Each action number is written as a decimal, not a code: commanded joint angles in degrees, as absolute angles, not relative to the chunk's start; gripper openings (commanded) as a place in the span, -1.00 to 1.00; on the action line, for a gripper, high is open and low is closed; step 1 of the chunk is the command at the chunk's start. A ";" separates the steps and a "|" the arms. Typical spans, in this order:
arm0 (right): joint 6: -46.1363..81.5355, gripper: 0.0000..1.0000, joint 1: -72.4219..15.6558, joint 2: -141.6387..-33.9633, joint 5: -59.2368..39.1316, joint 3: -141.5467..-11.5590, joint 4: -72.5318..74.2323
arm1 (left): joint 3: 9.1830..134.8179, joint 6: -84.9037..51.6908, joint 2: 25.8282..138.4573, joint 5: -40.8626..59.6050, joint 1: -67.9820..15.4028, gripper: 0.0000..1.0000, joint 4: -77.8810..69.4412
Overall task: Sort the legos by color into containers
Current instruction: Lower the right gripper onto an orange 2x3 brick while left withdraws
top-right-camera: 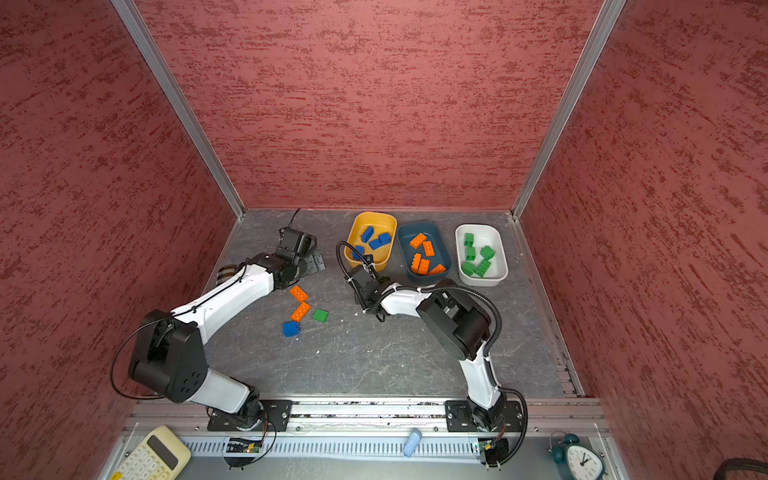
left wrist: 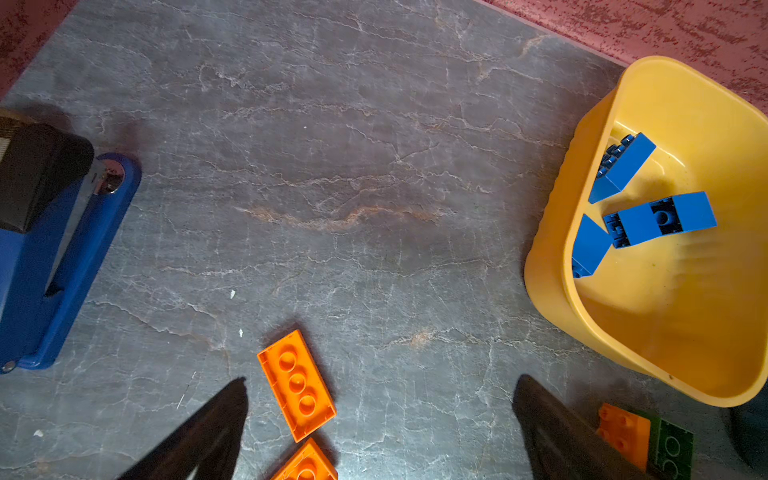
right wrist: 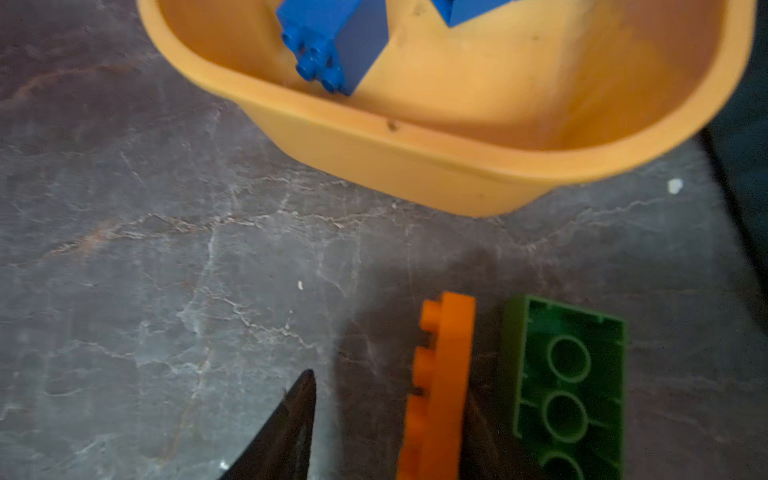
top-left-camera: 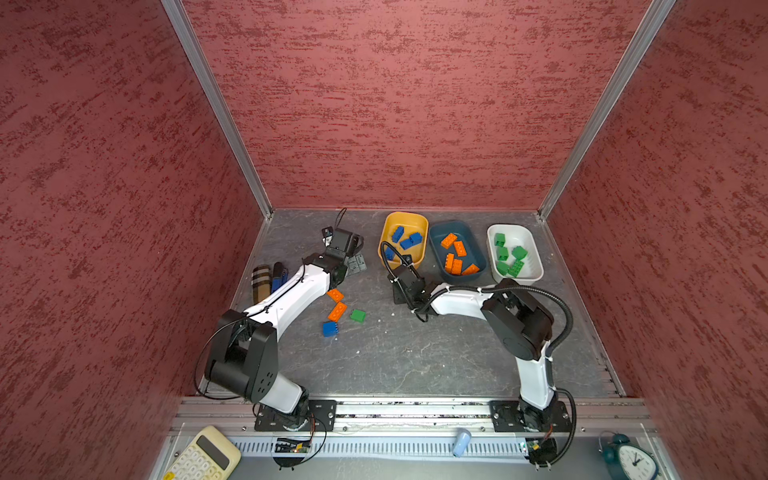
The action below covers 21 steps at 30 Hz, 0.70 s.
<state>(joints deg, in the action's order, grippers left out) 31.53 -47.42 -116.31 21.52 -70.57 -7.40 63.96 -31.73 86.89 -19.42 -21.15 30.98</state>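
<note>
Standing partly apart, the jaws of the right gripper [right wrist: 390,386] have a thin orange brick [right wrist: 442,374] between them, up on its long edge. Some bare table shows between this brick and the one dark finger [right wrist: 286,424] that is clearly seen. The other finger is mostly hidden behind the brick, so I cannot tell if the brick is really pinched. Just beside it, outside the jaws, a green brick [right wrist: 569,382] lies upside down on the grey table [right wrist: 166,249]. Near both, a bit further from the gripper, is the wall of the yellow tub [right wrist: 415,166], and blue bricks [right wrist: 328,45] lie inside it. In both top views the teal tub [top-left-camera: 435,249] with orange bricks [top-left-camera: 455,255] stands just beside the yellow one. The white tub [top-left-camera: 536,268] with green bricks [top-left-camera: 510,259] comes next, nearest to the right wall.

The left gripper [left wrist: 380,380] is wide open and holds nothing. A flat orange brick [left wrist: 297,384] lies upside down on the table between its fingers, close to one of them, and a second orange brick [left wrist: 305,463] lies just beside the first. In a top view a small green square brick [top-left-camera: 357,316] and a blue brick [top-left-camera: 330,329] lie loose near these two. A blue stapler [left wrist: 62,257] lies well apart from them, by the left wall
</note>
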 commanded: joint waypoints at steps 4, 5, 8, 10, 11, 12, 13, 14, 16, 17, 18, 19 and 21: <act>32.97 0.07 -47.54 -118.00 23.22 -70.96 -9.38 | 63.74 -32.63 86.31 -18.85 -20.76 0.99 30.53; 32.81 0.06 -47.55 -118.11 22.84 -70.89 -9.29 | 63.85 -32.61 86.54 -18.73 -20.82 0.99 30.51; 32.38 -0.06 -47.55 -118.20 22.63 -70.49 -8.94 | 63.98 -32.70 86.68 -18.46 -20.83 0.99 30.46; 31.29 -0.15 -47.54 -118.35 22.68 -70.48 -8.88 | 63.98 -32.74 86.75 -18.28 -20.82 1.00 30.32; 30.64 -0.19 -47.55 -118.45 22.61 -70.55 -9.01 | 64.05 -32.74 86.82 -18.12 -20.83 0.99 30.33; 30.02 -0.22 -47.55 -118.47 22.44 -70.58 -9.22 | 64.07 -32.78 86.87 -18.03 -20.83 0.99 30.35; 29.36 -0.26 -47.53 -118.20 21.71 -70.51 -9.02 | 64.20 -32.71 86.91 -17.93 -20.83 0.99 30.41; 28.60 -0.29 -47.55 -117.74 21.03 -70.18 -8.65 | 64.22 -32.70 86.91 -17.87 -20.87 0.99 30.40; 26.79 -0.34 -47.55 -115.83 19.28 -68.51 -6.84 | 64.17 -32.52 86.87 -17.67 -21.08 0.99 30.19; 25.82 -0.35 -47.55 -114.75 18.56 -67.49 -5.93 | 64.09 -32.44 86.87 -17.75 -21.25 0.99 30.16; 24.76 -0.37 -47.55 -113.12 17.56 -66.25 -4.79 | 64.10 -32.27 86.83 -17.75 -21.43 0.99 29.97; 23.41 -0.38 -47.48 -111.35 16.56 -64.85 -3.74 | 63.99 -32.02 86.70 -17.75 -21.68 0.99 29.81; 21.20 -0.40 -47.55 -107.93 15.43 -62.13 -2.51 | 63.84 -31.37 86.60 -17.75 -22.30 0.99 29.01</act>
